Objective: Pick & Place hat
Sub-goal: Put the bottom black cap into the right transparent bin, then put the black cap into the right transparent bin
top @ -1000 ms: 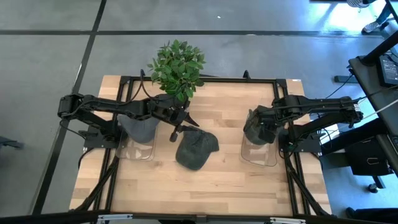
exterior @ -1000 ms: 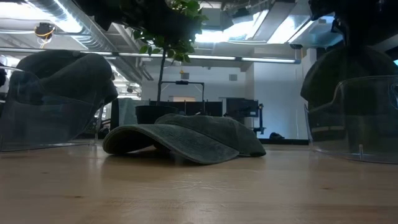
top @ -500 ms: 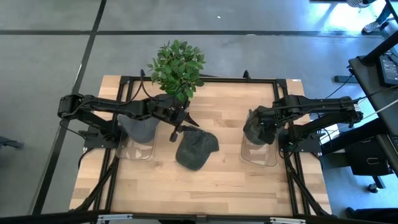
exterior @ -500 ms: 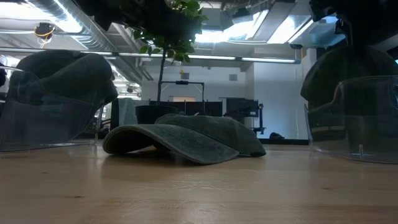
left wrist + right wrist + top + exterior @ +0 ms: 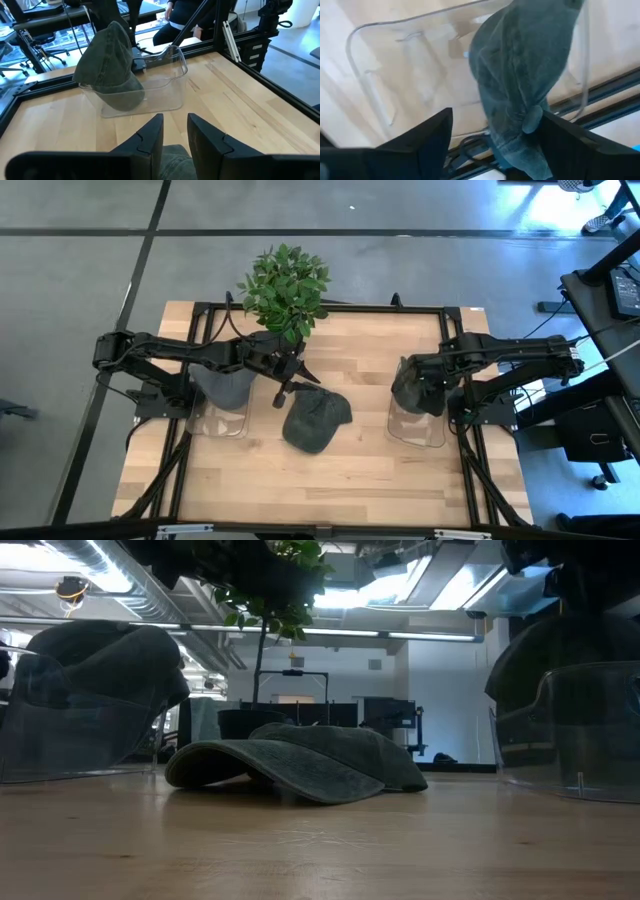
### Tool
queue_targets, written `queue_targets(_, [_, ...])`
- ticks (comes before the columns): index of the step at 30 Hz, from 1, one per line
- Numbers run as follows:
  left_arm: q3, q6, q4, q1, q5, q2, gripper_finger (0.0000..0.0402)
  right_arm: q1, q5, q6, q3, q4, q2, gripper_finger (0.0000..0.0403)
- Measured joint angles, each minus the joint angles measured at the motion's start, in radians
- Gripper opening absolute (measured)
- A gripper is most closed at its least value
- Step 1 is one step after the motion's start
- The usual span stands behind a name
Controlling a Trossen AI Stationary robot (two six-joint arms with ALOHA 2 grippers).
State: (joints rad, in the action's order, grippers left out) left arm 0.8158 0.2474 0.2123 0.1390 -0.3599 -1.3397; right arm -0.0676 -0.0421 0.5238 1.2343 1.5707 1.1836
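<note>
Hat (image 5: 316, 419), dark green cap, lies flat near the centre of the wooden tabletop (image 5: 330, 480) in the high view. Left gripper (image 5: 284, 391) sits just beside the hat's edge at about 10 o'clock from it, fingers pointing toward 5 o'clock. A potted plant (image 5: 285, 290) stands at 12 o'clock from the hat. Two clear bins hold further caps: the left bin (image 5: 220, 420) at 9 o'clock from the hat, the right bin (image 5: 416, 426) at 3 o'clock. Right gripper (image 5: 418, 385) is over the right bin's cap (image 5: 413, 388).

Low view: the hat (image 5: 300, 760) rests on the tabletop (image 5: 320, 850), brim toward the camera. The left bin (image 5: 75, 730) with its cap (image 5: 100, 655) and the right bin (image 5: 575, 735) flank it.

Left wrist view: the fingers (image 5: 152, 137) stand a narrow way apart, holding nothing, with a patch of the hat (image 5: 175, 162) below them. The right bin (image 5: 155, 85) and its cap (image 5: 107, 65) lie ahead across the tabletop.

Right wrist view: the fingers (image 5: 425, 145) stand wide apart on either side of the hanging cap (image 5: 520, 70), above the right bin (image 5: 395, 65). Contact with the cap cannot be told.
</note>
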Motion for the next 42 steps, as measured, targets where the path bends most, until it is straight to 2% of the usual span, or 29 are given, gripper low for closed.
queue_targets(3, [0.0,0.001,0.0,0.0,0.0,0.0,0.0086,0.0,0.018,0.031,0.002,0.001,-0.002,0.0283])
queue_targets(9, [0.0,0.0,0.0,0.0,0.0,0.0,0.0082,0.0,-0.057,0.012,0.066,0.001,-0.002,0.0284])
queue_targets(18, [0.0,-0.016,0.0,0.0,0.0,0.0,0.0085,0.0,-0.169,-0.063,0.296,-0.001,-0.002,0.0285])
queue_targets(20, [0.0,-0.016,0.0,0.0,0.0,0.0,0.0083,0.0,-0.196,-0.041,0.333,-0.029,-0.003,0.0285])
queue_targets(23, [0.0,-0.02,-0.003,0.0,0.0,0.0,0.0082,-0.017,-0.213,-0.005,0.337,-0.174,-0.005,0.0285])
queue_targets(26, [0.0,-0.049,-0.017,0.0,0.0,0.0,0.0084,-0.06,-0.218,-0.035,0.264,-0.355,0.003,0.0285])
queue_targets(30, [0.0,-0.078,-0.062,0.0,0.0,0.0,0.0086,-0.116,-0.301,-0.068,0.1,-0.596,0.013,0.0285])
queue_targets(42, [0.0,-0.062,-0.119,-0.001,0.013,0.0,0.0093,-0.133,-0.442,-0.175,-0.232,-1.02,0.016,0.0285])
